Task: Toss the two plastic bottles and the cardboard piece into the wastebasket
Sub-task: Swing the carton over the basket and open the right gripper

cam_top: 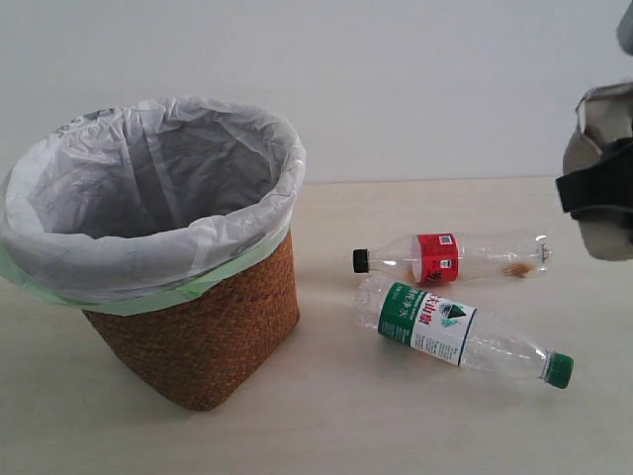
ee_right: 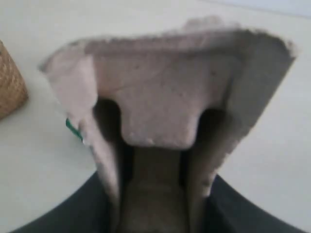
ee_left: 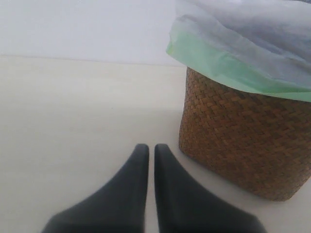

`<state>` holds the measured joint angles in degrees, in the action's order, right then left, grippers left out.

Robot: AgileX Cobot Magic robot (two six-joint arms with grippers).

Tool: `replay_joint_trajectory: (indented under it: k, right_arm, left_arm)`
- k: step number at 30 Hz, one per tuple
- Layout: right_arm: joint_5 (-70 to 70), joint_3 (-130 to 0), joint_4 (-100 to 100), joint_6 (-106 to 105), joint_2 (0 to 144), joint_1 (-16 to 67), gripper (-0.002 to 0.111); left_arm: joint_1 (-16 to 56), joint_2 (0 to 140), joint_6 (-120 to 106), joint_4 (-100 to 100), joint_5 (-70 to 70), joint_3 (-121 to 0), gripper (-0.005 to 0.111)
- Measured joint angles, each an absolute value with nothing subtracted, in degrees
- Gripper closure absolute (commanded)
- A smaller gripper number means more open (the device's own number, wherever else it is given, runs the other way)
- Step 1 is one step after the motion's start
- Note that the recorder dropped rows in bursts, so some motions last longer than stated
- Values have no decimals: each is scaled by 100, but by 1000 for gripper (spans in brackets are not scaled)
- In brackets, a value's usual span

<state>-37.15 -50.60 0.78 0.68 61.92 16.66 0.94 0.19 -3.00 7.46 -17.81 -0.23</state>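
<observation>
Pale counter (cam_top: 326,426) holds the red-label bottle (cam_top: 435,258) and green-label bottle (cam_top: 433,325) at centre-right, beside the wastebasket (cam_top: 203,346) at left, so nothing looks binned yet; your right tool (ee_right: 158,216) pinches the cardboard piece (cam_top: 603,119) at the right edge, your left tool (ee_left: 151,156) rests pressed together.

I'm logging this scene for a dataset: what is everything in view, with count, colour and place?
wastebasket: one, brown wicker, upright on the table, left in the exterior view
bag liner: one, white with pale green edge, folded over the wastebasket's rim
red-label bottle: one, clear with black cap, lying on the table right of the wastebasket
green-label bottle: one, clear with green cap, lying nearer the camera than the red-label bottle
cardboard piece: one, beige, held above the table at the right edge
table: one, pale cream
left tool: one, black, shut and empty, low beside the wastebasket
right tool: one, black, shut on the cardboard piece
</observation>
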Motion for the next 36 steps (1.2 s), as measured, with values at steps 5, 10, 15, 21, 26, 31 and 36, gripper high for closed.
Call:
replay_joint_trajectory:
  k: [5,10,15,21,26,31,36]
  right_arm:
    - [-3541,-5060,90,311,7070,1666,108]
    - [-3198,-5060,94,415,7752,1661,108]
    - [-3168,-5192,156,504,8024,1438,108]
    - [-3658,-5517,347,536,8034,567,108]
    - [-3447,-5526,126,512,8301,439,108]
    - [-3596,-6869,-1689,-418,8897,1753,80]
    - [-4440,-10213,-3501,-540,9659,3116,39]
  left_arm:
    - [94,19,-300,746,-1781,-23,103]
    - [94,19,-300,746,-1781,-23,103]
    - [94,19,-300,746,-1781,-23,103]
    - [94,19,-300,746,-1781,-23,103]
    - [94,19,-300,746,-1781,-23,103]
    - [94,19,-300,746,-1781,-23,103]
    - [94,19,-300,746,-1781,-23,103]
